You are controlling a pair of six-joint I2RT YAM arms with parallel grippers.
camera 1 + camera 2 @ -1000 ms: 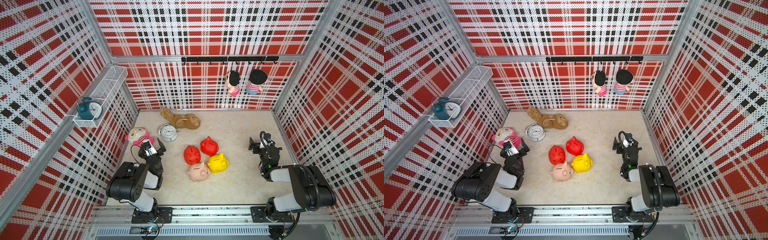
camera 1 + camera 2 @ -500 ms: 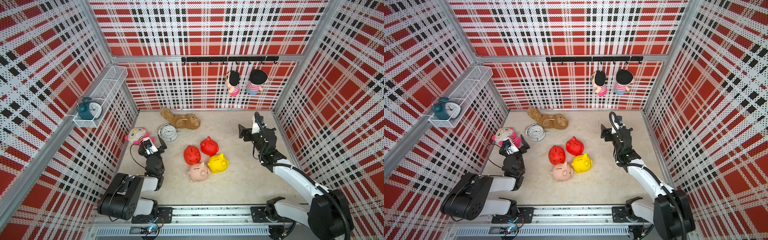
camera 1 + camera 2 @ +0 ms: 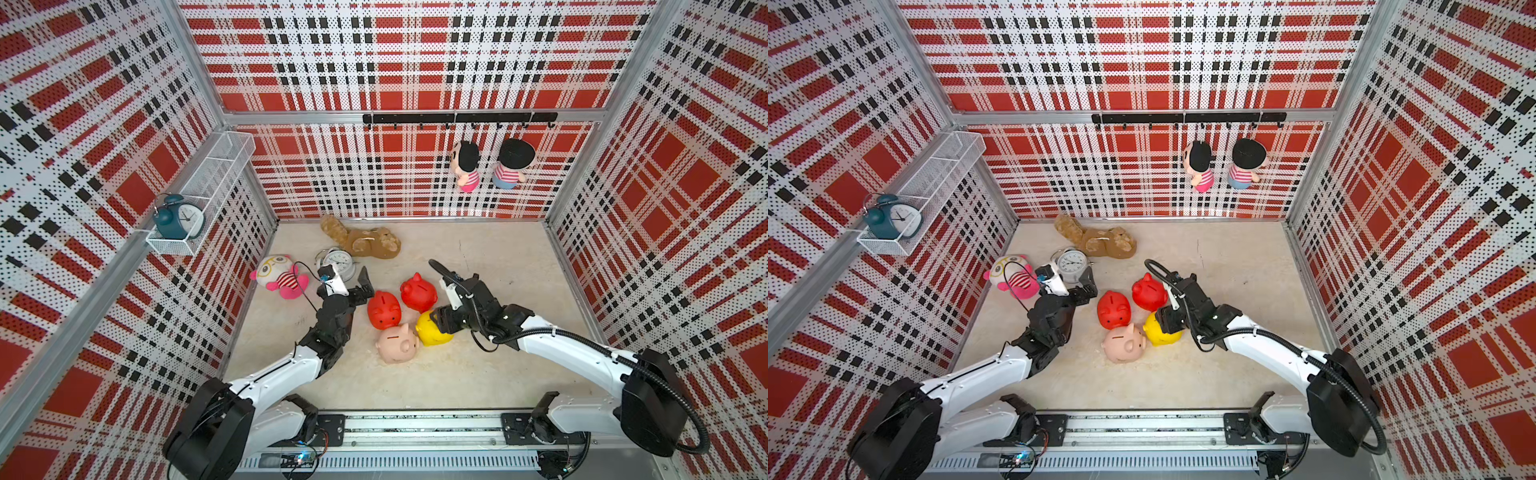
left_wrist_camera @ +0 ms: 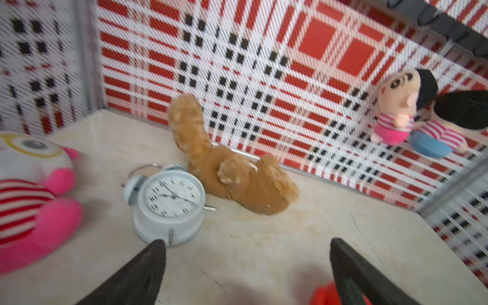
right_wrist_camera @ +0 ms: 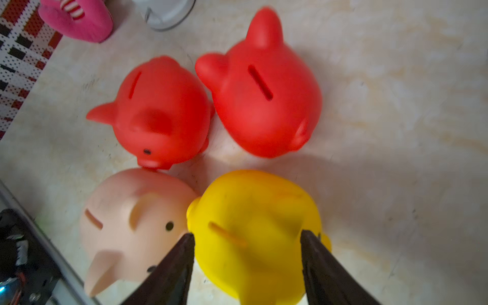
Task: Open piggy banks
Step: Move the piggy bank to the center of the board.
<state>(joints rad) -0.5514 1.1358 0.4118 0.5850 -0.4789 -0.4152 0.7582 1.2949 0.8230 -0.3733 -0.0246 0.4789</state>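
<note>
right gripper (image 5: pixel 245 233): jaws part-spread, straddling the yellow piggy bank (image 5: pixel 250 195), one finger at each flank; cannot tell if it's squeezing or just around it
yellow piggy bank: between the right gripper's fingers, sitting on the bench (image 3: pixel 498 270), slot up
pink piggy bank (image 5: pixel 132 219): just beside one right gripper finger, outside the jaws, touching the yellow piggy bank, slot up
nearer red piggy bank (image 5: pixel 161 113): just past the right gripper's tips, snout touching the pink piggy bank
farther red piggy bank (image 5: pixel 264 105): right beside the nearer red piggy bank, a bit closer to the right gripper, slot up
left gripper (image 4: pixel 245 241): released, jaws wide, nothing between them, over bare bench
nearer red piggy bank vs left gripper: just beside one left finger, not between the jaws
white alarm clock (image 4: pixel 171 200): just ahead of the other left finger, face tilted up
pink striped plush (image 4: pixel 26 200): off to the side of the left gripper, near the clock
brown plush (image 4: pixel 237 179): beyond the clock, lying by the back wall
hanging dolls (image 4: pixel 396 105): far ahead of the left gripper, on the back wall
teal alarm clock (image 3: pixel 178 216): in the wire shelf (image 3: pixel 216 174) on the side wall, well apart from both grippers
</note>
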